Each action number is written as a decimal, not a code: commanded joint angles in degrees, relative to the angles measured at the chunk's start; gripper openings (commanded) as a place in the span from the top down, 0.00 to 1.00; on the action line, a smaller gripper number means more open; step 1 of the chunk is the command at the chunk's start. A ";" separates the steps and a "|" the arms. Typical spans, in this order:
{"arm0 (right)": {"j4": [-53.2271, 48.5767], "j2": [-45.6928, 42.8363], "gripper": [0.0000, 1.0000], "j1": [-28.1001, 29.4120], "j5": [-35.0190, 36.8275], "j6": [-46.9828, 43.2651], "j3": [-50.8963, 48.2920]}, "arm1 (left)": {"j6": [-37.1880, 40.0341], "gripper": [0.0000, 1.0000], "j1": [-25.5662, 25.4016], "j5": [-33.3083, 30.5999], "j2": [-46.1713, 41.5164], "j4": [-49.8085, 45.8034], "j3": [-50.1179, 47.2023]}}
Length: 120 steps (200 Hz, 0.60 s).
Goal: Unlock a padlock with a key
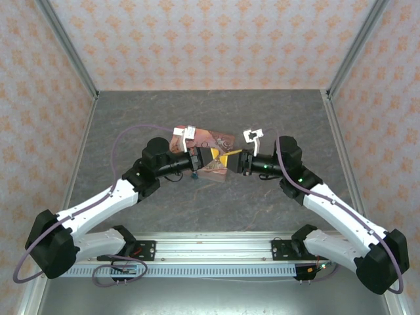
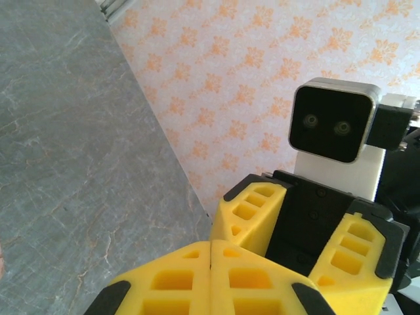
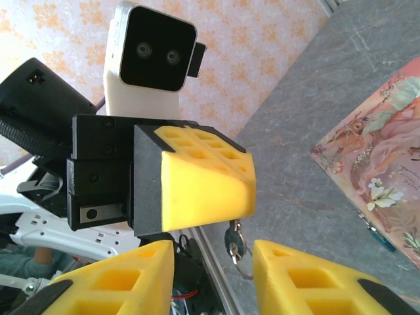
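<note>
My left gripper (image 1: 215, 157) is shut on the key (image 3: 233, 241). The key's dark head and ring hang below that gripper's yellow fingers (image 3: 203, 187) in the right wrist view. My right gripper (image 3: 214, 251) faces it at close range, open, with a finger on each side of the hanging key and touching nothing. In the left wrist view the left gripper (image 2: 210, 252) has its pads pressed together and the key is hidden. The tiny teal-blue padlock (image 3: 382, 239) sits at the edge of the pink illustrated tin (image 3: 384, 157), on the table below both grippers.
The pink tin (image 1: 211, 140) lies mid-table, partly under the two wrists. Patterned walls enclose the grey table (image 1: 131, 125) on three sides. The right wrist's camera housing (image 2: 335, 121) looks straight at the left gripper. The metal rail (image 1: 210, 252) runs along the near edge.
</note>
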 commanded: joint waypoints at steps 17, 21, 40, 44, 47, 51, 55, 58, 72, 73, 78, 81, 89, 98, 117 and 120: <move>5.19 0.93 0.63 0.31 -0.83 2.62 -0.91 | -0.56 1.00 -0.53 -1.75 -1.85 3.54 0.47; 5.45 1.03 0.63 0.30 -0.83 2.79 -0.90 | -0.55 1.00 -0.58 -1.84 -1.86 3.62 0.43; 6.68 1.77 0.63 0.35 -0.75 3.40 -1.00 | -0.57 1.00 -0.60 -1.93 -2.00 3.61 0.59; 6.86 1.87 0.63 0.35 -0.75 3.46 -0.93 | -0.48 1.00 -0.60 -1.88 -1.93 3.61 0.63; 6.97 2.03 0.63 0.30 -0.79 3.57 -0.91 | -0.49 1.00 -0.60 -1.84 -1.93 3.58 0.71; 7.18 2.15 0.63 0.38 -0.83 3.63 -0.87 | -0.45 1.00 -0.60 -1.84 -1.92 3.57 0.73; 7.36 2.28 0.63 0.40 -0.91 3.72 -0.83 | -0.42 1.00 -0.59 -1.84 -1.91 3.46 0.82; 7.46 2.44 0.63 0.41 -1.00 3.81 -0.73 | -0.39 1.00 -0.62 -1.84 -1.91 3.46 0.84; 7.60 2.91 0.63 0.48 -1.29 3.94 -0.50 | -0.17 1.00 -0.68 -1.84 -1.83 3.20 1.15; 7.60 2.98 0.63 0.48 -1.28 3.96 -0.44 | -0.15 1.00 -0.69 -1.84 -1.83 3.15 1.12; 7.59 3.17 0.63 0.55 -1.34 3.96 -0.41 | -0.18 1.00 -0.69 -1.84 -1.78 3.10 1.24; 7.60 3.29 0.63 0.65 -1.36 3.89 -0.39 | -0.13 1.00 -0.69 -1.84 -1.74 3.11 1.23; 7.56 3.61 0.63 0.89 -1.20 3.72 -0.38 | -0.11 1.00 -0.68 -1.90 -1.67 3.11 1.26; 7.60 3.88 0.63 1.23 -1.11 3.70 -0.38 | -0.07 1.00 -0.69 -1.98 -1.57 3.17 1.31; 7.84 4.39 0.64 1.61 -0.92 3.57 -0.30 | -0.22 1.00 -0.69 -1.97 -1.36 3.28 1.27; 7.86 4.45 0.64 1.72 -0.84 3.61 -0.30 | -0.19 1.00 -0.69 -1.96 -1.31 3.28 1.32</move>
